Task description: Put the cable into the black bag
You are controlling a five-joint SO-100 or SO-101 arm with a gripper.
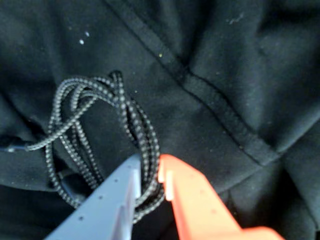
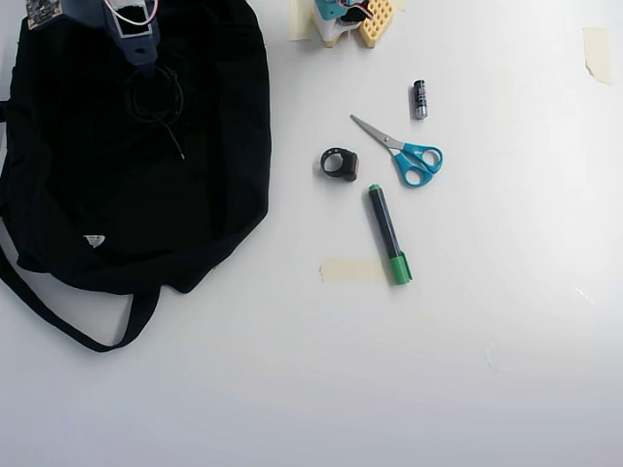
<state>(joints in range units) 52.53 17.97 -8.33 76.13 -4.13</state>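
Note:
The cable point(image 1: 141, 137), a braided black wire in a loose coil, lies over the black bag point(image 1: 225, 60), whose fabric fills the wrist view. My gripper point(image 1: 149, 165) is shut on several strands at the coil's right side, which are pinched between the grey finger and the orange finger. In the overhead view the black bag point(image 2: 204, 175) lies at the left. The gripper point(image 2: 146, 70) is over its upper part, with the cable point(image 2: 172, 138) looped just below it and its plug end pointing down-right. Whether the coil rests on the fabric or hangs above it I cannot tell.
On the white table right of the bag are a black ring band point(image 2: 339, 163), blue-handled scissors point(image 2: 404, 154), a green-capped marker point(image 2: 388, 233), a small dark cylinder point(image 2: 420, 99) and a tape strip point(image 2: 352, 270). The bag's strap point(image 2: 58, 311) trails at lower left.

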